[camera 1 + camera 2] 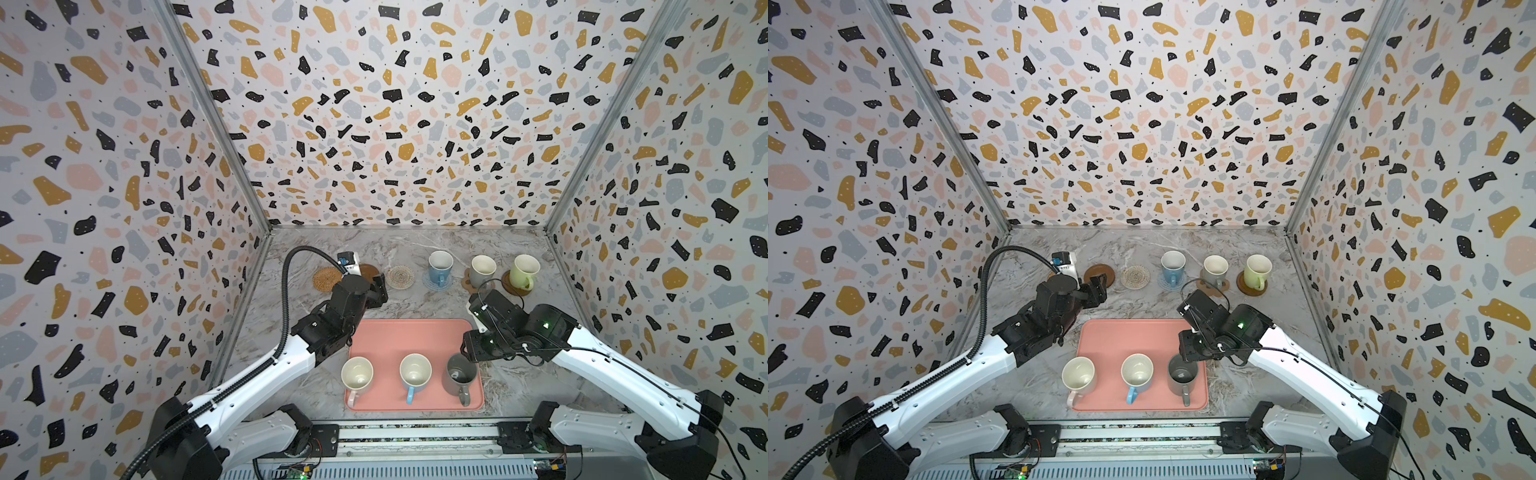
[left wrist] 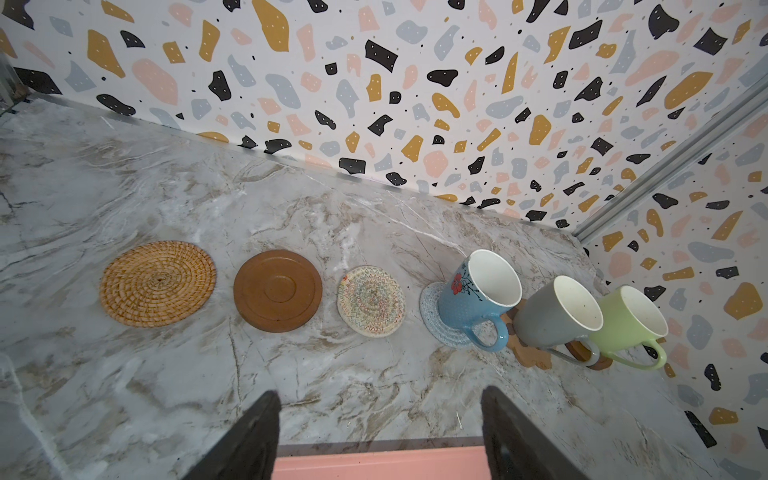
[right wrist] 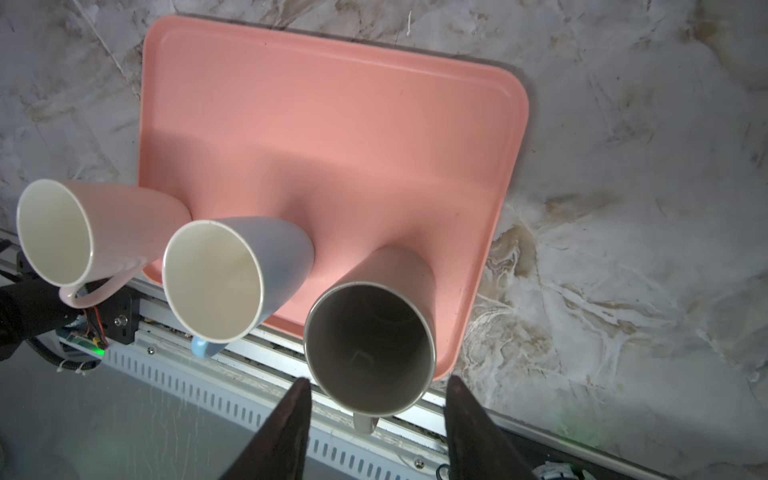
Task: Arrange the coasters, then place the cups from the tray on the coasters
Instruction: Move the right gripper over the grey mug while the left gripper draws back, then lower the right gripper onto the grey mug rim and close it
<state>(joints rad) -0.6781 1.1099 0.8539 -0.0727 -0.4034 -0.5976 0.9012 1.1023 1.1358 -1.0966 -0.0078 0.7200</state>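
Note:
Three cups stand on the pink tray near its front edge: pale pink, light blue and dark grey. My right gripper is open, just above the dark grey cup. At the back, the blue cup, grey cup and green cup each sit on a coaster. The orange woven coaster, brown disc and beige woven coaster are bare. My left gripper is open and empty between tray and coasters.
Patterned walls close in the marble table at the back and on both sides. A metal rail with the arm bases runs along the front edge, close in front of the tray's cups.

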